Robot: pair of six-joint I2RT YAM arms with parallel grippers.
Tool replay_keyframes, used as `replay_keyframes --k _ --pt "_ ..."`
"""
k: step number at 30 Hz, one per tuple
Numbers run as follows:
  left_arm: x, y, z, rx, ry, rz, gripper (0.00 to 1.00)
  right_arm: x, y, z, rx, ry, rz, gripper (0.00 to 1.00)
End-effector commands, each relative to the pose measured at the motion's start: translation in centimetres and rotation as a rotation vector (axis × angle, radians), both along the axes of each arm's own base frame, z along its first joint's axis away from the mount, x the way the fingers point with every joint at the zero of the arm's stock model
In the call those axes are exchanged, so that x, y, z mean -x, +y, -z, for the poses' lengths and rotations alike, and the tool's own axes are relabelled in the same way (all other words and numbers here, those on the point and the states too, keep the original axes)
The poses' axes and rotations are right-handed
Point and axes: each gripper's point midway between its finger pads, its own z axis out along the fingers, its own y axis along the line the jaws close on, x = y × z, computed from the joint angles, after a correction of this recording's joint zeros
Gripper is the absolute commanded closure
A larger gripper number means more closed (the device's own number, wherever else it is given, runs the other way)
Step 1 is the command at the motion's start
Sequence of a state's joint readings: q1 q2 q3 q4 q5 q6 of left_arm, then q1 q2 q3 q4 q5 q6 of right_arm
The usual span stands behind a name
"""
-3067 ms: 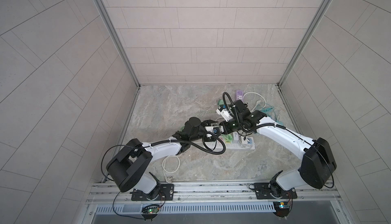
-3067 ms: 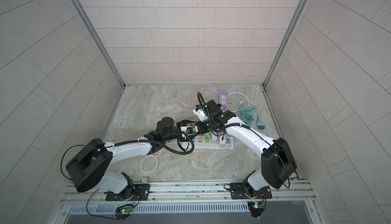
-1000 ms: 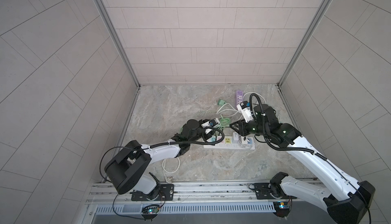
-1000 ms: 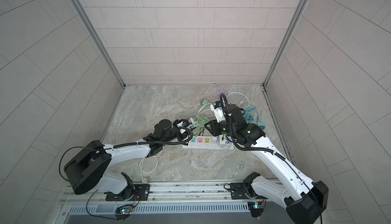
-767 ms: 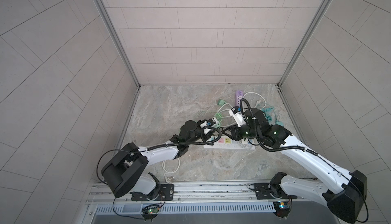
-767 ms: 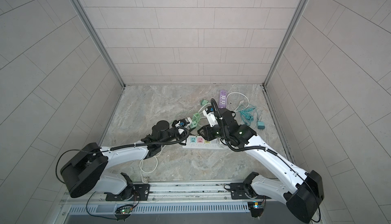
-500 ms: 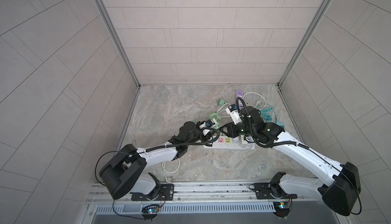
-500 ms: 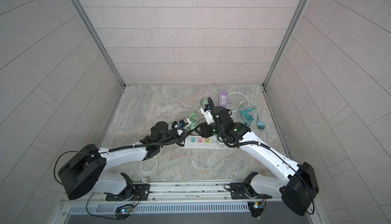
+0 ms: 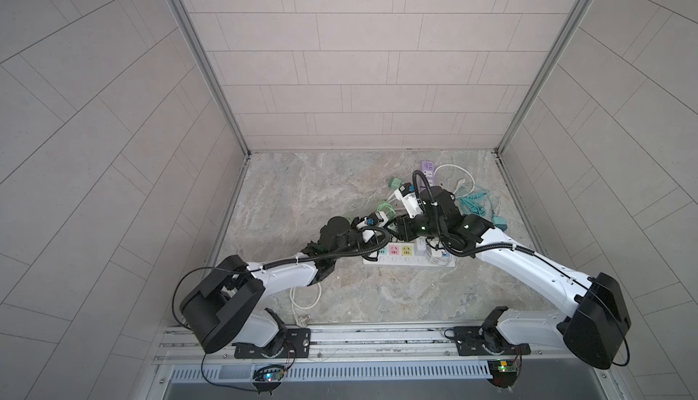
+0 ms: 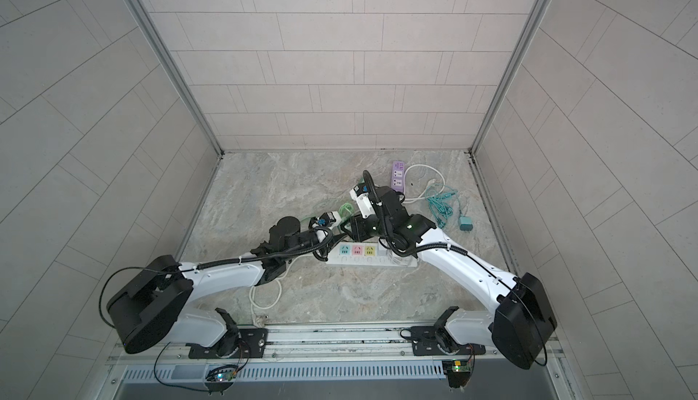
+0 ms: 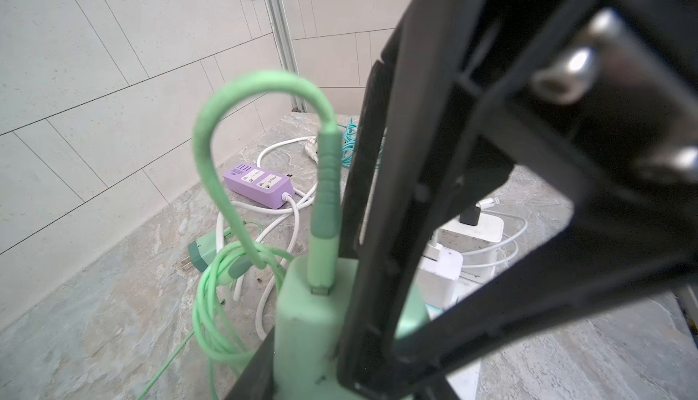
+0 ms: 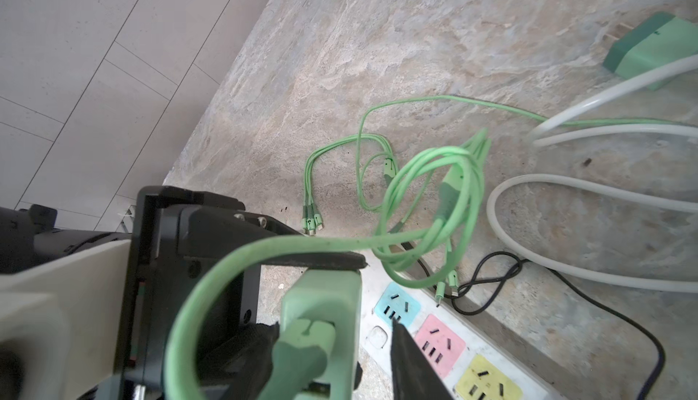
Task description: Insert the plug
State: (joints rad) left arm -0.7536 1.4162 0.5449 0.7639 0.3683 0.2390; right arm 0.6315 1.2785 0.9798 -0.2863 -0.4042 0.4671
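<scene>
Alignment is judged in hand: plug (image 12: pixel 336 292) clamped by left gripper (image 11: pixel 313 341) beside the strip (image 12: pixel 440 343); for the right gripper (image 12: pixel 334 337), hold cannot be told. It must be squared, then pressed in.

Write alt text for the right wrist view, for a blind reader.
The left claw grips a green charger, its green cable plugged in, close to a white power strip with blue, pink and yellow sockets. Loose green cables and white cables lie on the marbled table.
</scene>
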Motion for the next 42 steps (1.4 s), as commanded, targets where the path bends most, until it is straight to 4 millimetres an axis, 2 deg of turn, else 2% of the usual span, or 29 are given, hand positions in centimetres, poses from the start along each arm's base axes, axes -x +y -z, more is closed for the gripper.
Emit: replay_keyframes --k 1,2,4,5,6,9,12,16,21,28,36,42 --pt "0.5 -0.4 -1.3 0.055 -0.033 0.034 0.84 -0.7 0.8 -1.2 -0.025 -0.033 0.007 0.62" --pt "0.5 -0.4 -1.2 0.056 -0.035 0.035 0.84 -0.7 0.9 -1.1 -0.020 -0.031 0.007 0.66" --pt "0.8 -0.4 -1.3 0.062 -0.038 0.046 0.82 -0.7 1.2 -0.8 -0.025 -0.030 0.006 0.78" --pt "0.8 -0.4 -1.3 0.064 -0.036 0.047 0.77 -0.8 1.1 -0.7 -0.023 -0.031 0.015 0.84" --pt "0.8 -0.4 -1.2 0.066 -0.034 0.045 0.65 -0.8 1.0 -0.6 -0.021 -0.031 0.026 0.90" --pt "0.4 0.3 -1.0 0.080 -0.026 -0.003 0.40 -1.1 -0.5 0.0 0.029 -0.032 0.100 0.95" --pt "0.4 1.4 -0.7 0.083 -0.038 -0.053 0.32 -0.7 -2.6 0.4 0.092 -0.051 0.159 0.96" --pt "-0.2 3.4 0.7 0.042 -0.007 -0.164 0.30 1.1 -4.6 1.2 0.132 -0.032 0.174 0.96" --pt "-2.0 5.2 2.7 -0.056 0.000 -0.301 0.31 4.0 -6.5 4.6 0.163 0.035 0.191 0.97" --pt "-3.5 3.6 5.0 -0.180 -0.015 -0.265 0.35 7.1 -8.6 9.2 0.215 0.100 0.237 0.97" --pt "-6.3 3.0 6.6 -0.184 0.031 -0.244 0.36 8.9 -11.9 11.9 0.297 0.114 0.308 0.97" --pt "-8.3 3.0 7.8 -0.173 0.072 -0.263 0.36 8.8 -12.7 13.3 0.325 0.126 0.345 0.97"
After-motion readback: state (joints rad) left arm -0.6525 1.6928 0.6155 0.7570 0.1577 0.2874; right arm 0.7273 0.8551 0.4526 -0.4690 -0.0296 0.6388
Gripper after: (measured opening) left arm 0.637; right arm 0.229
